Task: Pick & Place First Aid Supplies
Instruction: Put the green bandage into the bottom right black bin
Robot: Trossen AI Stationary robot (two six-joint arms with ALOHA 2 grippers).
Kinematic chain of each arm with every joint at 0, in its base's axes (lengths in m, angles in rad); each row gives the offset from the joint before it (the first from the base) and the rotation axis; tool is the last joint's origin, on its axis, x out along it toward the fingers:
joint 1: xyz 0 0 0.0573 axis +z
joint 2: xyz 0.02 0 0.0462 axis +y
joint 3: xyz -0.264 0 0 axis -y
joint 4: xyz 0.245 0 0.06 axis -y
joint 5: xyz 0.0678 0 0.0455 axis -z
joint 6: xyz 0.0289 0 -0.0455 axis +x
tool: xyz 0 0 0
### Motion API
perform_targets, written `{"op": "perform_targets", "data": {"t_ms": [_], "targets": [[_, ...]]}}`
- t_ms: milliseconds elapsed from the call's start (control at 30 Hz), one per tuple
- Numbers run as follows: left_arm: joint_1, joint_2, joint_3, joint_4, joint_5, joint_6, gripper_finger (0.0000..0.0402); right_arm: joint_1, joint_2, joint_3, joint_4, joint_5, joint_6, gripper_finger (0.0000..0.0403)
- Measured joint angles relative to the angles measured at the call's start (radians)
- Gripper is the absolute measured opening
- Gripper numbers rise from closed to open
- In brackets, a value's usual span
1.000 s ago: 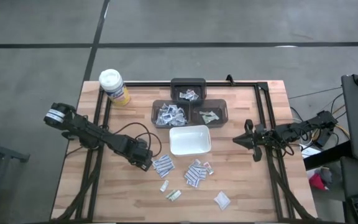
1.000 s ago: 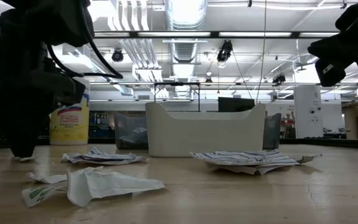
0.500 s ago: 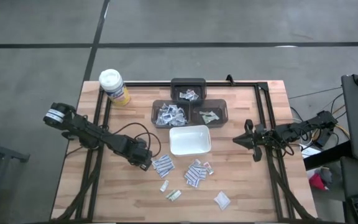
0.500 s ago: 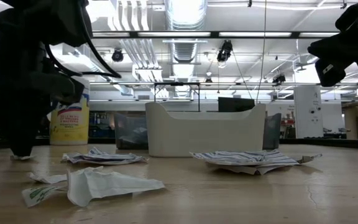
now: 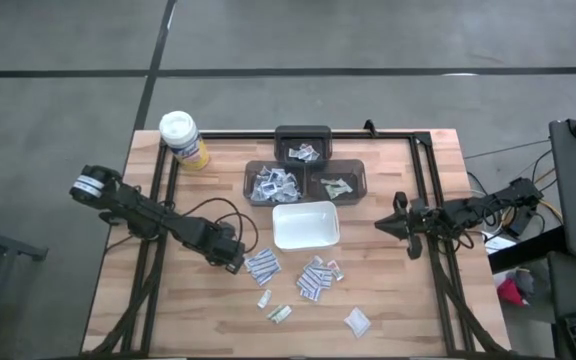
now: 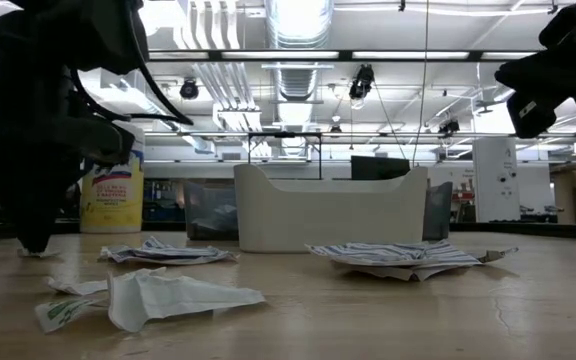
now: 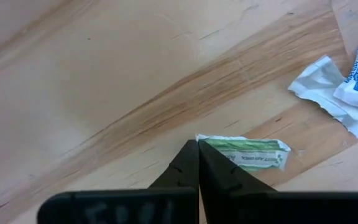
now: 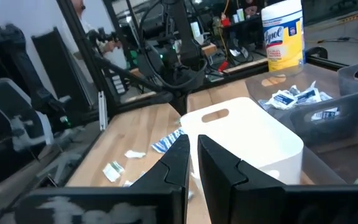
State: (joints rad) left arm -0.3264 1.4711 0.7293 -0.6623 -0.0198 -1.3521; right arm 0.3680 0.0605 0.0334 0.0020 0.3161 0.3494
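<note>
Three dark bins [image 5: 305,170] at the table's far side held packets [image 5: 273,184]; the white tray [image 5: 305,225] looked empty. The left gripper [image 7: 198,148] had pinched shut on a greenish packet [image 7: 248,152]. The right gripper [image 5: 380,226] hovered, nearly closed, empty.

A big industrial lab hall: exposed ceiling ducts [image 6: 298,75] and strip lights overhead, bare concrete floor [image 5: 288,40], monitors and cabled equipment racks [image 8: 166,43] crowding the far side.

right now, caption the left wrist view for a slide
Left gripper shut at the corner of a greenish packet on the wooden table.
</note>
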Motion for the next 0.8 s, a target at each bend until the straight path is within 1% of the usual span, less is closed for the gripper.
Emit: {"op": "perform_targets", "data": {"t_ms": [167, 300, 367, 533, 667, 800], "targets": [[0.001, -0.078, 0.048, 0.000, -0.066, 0.004, 0.0000, 0.000, 0.000, 0.000, 0.058, 0.000, 0.115, 0.0031], [0.000, -0.126, 0.103, 0.001, -0.127, 0.035, 0.0000, 0.000, 0.000, 0.000, 0.103, 0.000, 0.239, 0.0031], [0.001, -0.146, 0.139, 0.023, -0.167, 0.068, 0.0000, 0.000, 0.000, 0.000, 0.131, 0.000, 0.276, 0.0031], [0.001, -0.155, 0.232, 0.054, -0.258, 0.135, 0.0000, 0.000, -0.001, 0.000, 0.205, 0.000, 0.281, 0.0031], [0.001, -0.154, 0.296, 0.088, -0.323, 0.170, 0.0000, 0.000, -0.001, 0.000, 0.244, 0.001, 0.245, 0.0031], [0.001, -0.145, 0.333, 0.194, -0.388, 0.224, 0.0000, 0.000, -0.001, 0.000, 0.260, 0.001, 0.227, 0.0031]]}}
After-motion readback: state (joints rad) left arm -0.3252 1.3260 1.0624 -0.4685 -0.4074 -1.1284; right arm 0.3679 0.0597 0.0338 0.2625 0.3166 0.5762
